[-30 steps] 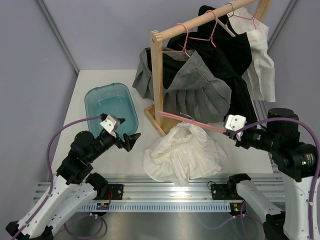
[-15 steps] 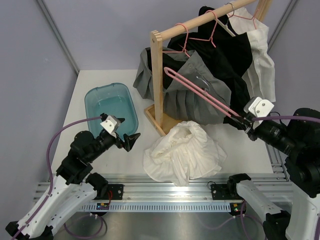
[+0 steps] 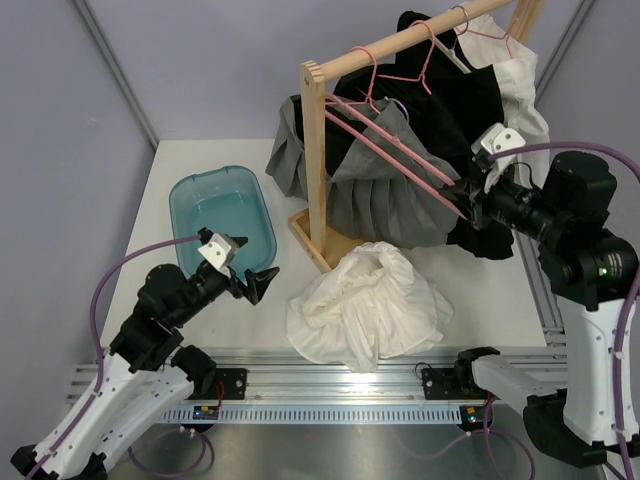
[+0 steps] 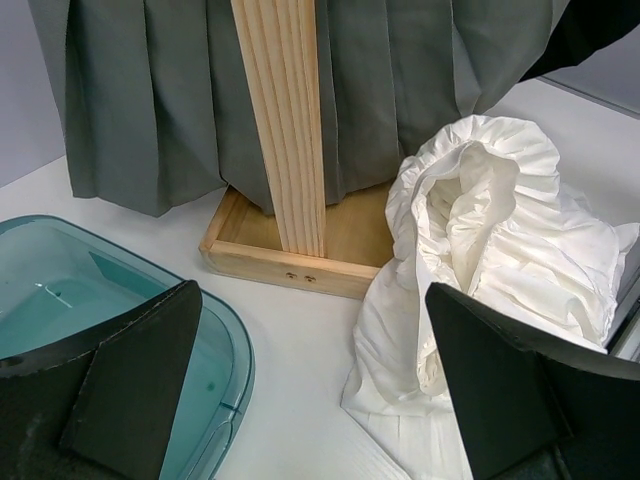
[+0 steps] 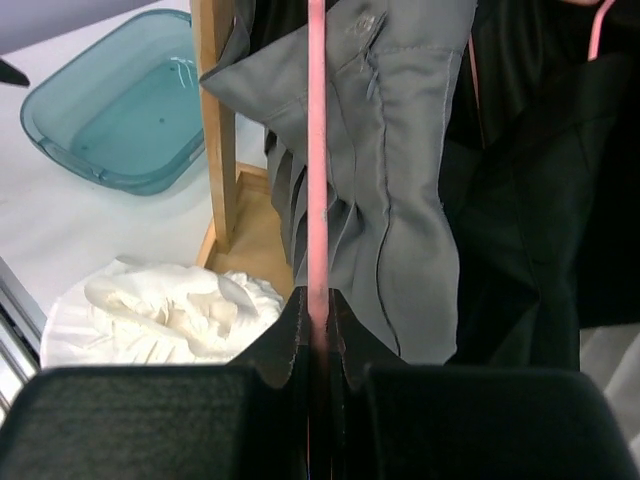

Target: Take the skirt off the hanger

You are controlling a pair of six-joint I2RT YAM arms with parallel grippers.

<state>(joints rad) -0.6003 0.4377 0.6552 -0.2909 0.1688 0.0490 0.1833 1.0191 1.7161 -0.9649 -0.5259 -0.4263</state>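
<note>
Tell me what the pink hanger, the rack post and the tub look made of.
Hanger: likely plastic or coated wire; thin, smooth pink rod.
Rack post: bare light wood, visible grain lines.
Tub: translucent teal plastic, glossy.

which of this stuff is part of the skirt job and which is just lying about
In the job: white skirt, heaped loose; pink hanger, bare, clamped in the right gripper; left gripper, open.
Lying about: teal basin; wooden rack; grey skirt and black garment hanging on it.
</note>
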